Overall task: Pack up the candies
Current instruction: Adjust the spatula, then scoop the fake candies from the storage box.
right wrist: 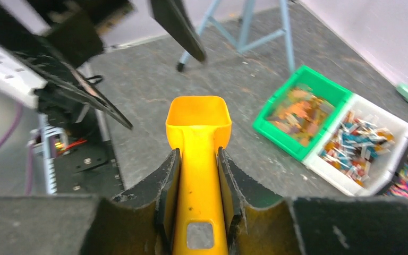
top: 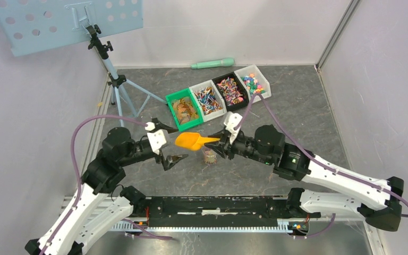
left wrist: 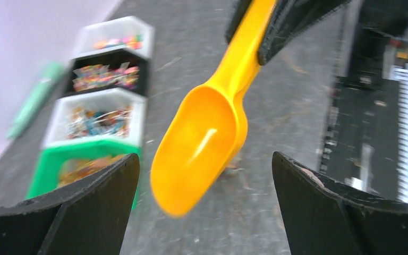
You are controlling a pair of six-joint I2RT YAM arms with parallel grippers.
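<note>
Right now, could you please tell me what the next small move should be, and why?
Probably swing the right gripper forward to dip the scoop into the candies in the green bin: it grips the handle, the bowl is empty, and the left gripper stands open, not touching it.

Four bins stand in one row: one green bin point(top: 190, 126), one black bin point(top: 239, 107) and two white bins point(top: 219, 114). The candies point(top: 230, 90) inside them are too many and too small to count. Single items are one yellow scoop point(top: 191, 141), one small clear container point(top: 209, 155), one mint-green cylinder point(top: 212, 64), and one tripod point(top: 118, 82) carrying one perforated panel point(top: 58, 21). Two grippers are present, the left gripper point(top: 176, 143) and the right gripper point(top: 219, 144), each with two fingers point(left wrist: 85, 212), four in total.
</note>
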